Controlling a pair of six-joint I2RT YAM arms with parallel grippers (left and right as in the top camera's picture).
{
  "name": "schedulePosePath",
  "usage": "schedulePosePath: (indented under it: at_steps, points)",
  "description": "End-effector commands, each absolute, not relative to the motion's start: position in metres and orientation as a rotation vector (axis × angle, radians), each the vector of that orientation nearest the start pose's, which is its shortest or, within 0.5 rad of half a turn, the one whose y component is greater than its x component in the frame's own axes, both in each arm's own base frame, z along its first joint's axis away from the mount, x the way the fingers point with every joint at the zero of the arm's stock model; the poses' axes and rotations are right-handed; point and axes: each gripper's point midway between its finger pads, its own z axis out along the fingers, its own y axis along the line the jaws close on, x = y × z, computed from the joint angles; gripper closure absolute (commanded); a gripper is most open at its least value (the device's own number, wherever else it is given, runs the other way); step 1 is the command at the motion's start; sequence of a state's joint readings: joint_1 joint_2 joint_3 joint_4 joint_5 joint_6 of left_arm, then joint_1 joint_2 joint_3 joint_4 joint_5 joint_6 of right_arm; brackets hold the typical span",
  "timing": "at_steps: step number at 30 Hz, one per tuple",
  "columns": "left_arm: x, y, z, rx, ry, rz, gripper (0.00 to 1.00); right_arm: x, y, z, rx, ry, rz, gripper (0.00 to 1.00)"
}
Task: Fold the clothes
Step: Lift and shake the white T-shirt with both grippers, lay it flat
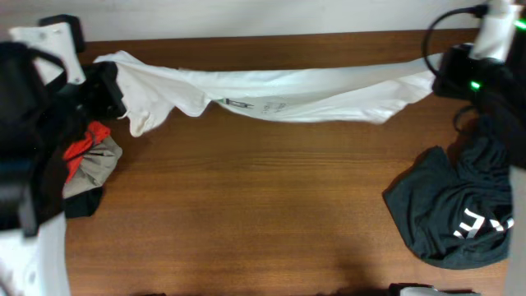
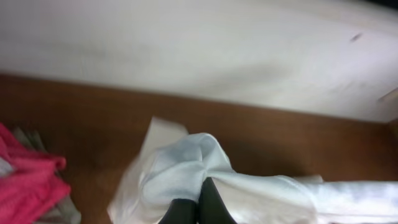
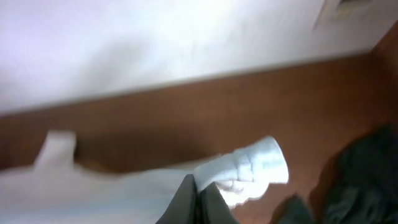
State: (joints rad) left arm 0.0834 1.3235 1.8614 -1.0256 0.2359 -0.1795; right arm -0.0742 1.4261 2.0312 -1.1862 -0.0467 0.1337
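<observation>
White shirt [image 1: 296,97] spans my left pincer [image 2: 194,206] and right pincer [image 3: 200,198], both clenched on it; I'd lower it evenly, taut.

Robot test bench — wooden table [image 1: 263,214], plain white wall [image 2: 186,43].

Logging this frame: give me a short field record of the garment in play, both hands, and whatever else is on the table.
garment in play: white garment, stretched between the hands near the far edge of the table
left hand: shut on one end of it
right hand: shut on the other end
left side: red and grey clothes pile
right side: dark shirt, white lettering, crumpled
fold state: not yet folded
</observation>
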Motion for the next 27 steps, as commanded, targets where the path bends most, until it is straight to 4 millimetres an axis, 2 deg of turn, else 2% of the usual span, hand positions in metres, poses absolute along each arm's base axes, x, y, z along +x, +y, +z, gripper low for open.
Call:
schedulePosePath:
  at_steps: [1,2,3,6,7,9,10,11,12,13,14,15,16,17,18,19,20,21,22,24,26,27]
  points:
    - [0.314,-0.010,0.494,-0.078,1.852,-0.248,1.00,0.321,-0.038,0.485,0.234,1.974,-0.060,0.96]
    - [0.312,-0.010,0.500,-0.074,1.832,-0.246,1.00,0.321,-0.040,0.487,0.233,1.967,-0.073,0.96]
    - [0.317,-0.010,0.496,-0.076,1.844,-0.247,1.00,0.329,-0.040,0.479,0.233,1.993,-0.073,0.96]
    - [0.374,-0.005,0.444,-0.105,1.999,-0.263,1.00,0.378,-0.042,0.432,0.236,2.133,-0.074,0.96]
    - [0.396,-0.004,0.425,-0.114,2.045,-0.266,1.00,0.400,-0.044,0.413,0.239,2.177,-0.076,0.96]
    - [0.457,0.001,0.393,-0.117,2.059,-0.267,1.00,0.459,-0.047,0.379,0.236,2.192,-0.070,0.96]
    - [0.497,0.004,0.380,-0.109,2.016,-0.267,1.00,0.491,-0.044,0.368,0.218,2.164,-0.037,0.96]
    - [0.521,0.005,0.375,-0.101,1.975,-0.279,1.00,0.511,-0.037,0.365,0.189,2.128,0.022,0.96]
    - [0.546,0.005,0.377,-0.083,1.902,-0.279,1.00,0.534,-0.030,0.376,0.152,2.041,0.074,0.96]
    - [0.560,0.006,0.389,-0.095,1.817,-0.293,1.00,0.547,-0.031,0.397,0.170,1.935,0.093,0.96]
    - [0.566,0.007,0.416,-0.120,1.704,-0.322,1.00,0.553,-0.031,0.431,0.173,1.802,0.109,0.96]
    - [0.566,0.007,0.451,-0.100,1.582,-0.324,1.00,0.552,-0.032,0.460,0.163,1.703,0.104,0.96]
    - [0.562,0.008,0.479,-0.083,1.496,-0.316,1.00,0.549,-0.037,0.475,0.175,1.661,0.085,0.96]
    - [0.559,0.007,0.493,-0.075,1.469,-0.315,1.00,0.547,-0.039,0.478,0.187,1.658,0.070,0.96]
    - [0.556,0.007,0.497,-0.076,1.480,-0.317,1.00,0.545,-0.043,0.474,0.199,1.685,0.044,0.96]
    - [0.553,-0.002,0.477,-0.073,1.594,-0.353,1.00,0.540,-0.043,0.450,0.178,1.786,0.012,0.96]
    - [0.546,-0.017,0.439,-0.056,1.760,-0.432,1.00,0.534,-0.046,0.424,0.189,1.889,-0.014,0.96]
    - [0.524,-0.037,0.377,-0.078,2.025,-0.530,1.00,0.516,-0.048,0.374,0.216,2.093,-0.040,0.96]
    - [0.501,-0.044,0.331,-0.130,2.236,-0.543,1.00,0.501,-0.047,0.343,0.225,2.231,-0.046,0.96]
    - [0.464,-0.060,0.268,-0.103,2.531,-0.545,1.00,0.463,-0.044,0.280,0.242,2.527,-0.060,0.96]
    - [0.441,-0.069,0.234,-0.051,2.693,-0.546,1.00,0.437,-0.043,0.243,0.256,2.725,-0.078,0.96]
    - [0.424,-0.071,0.205,-0.046,2.826,-0.510,1.00,0.415,-0.042,0.213,0.264,2.895,-0.090,0.96]
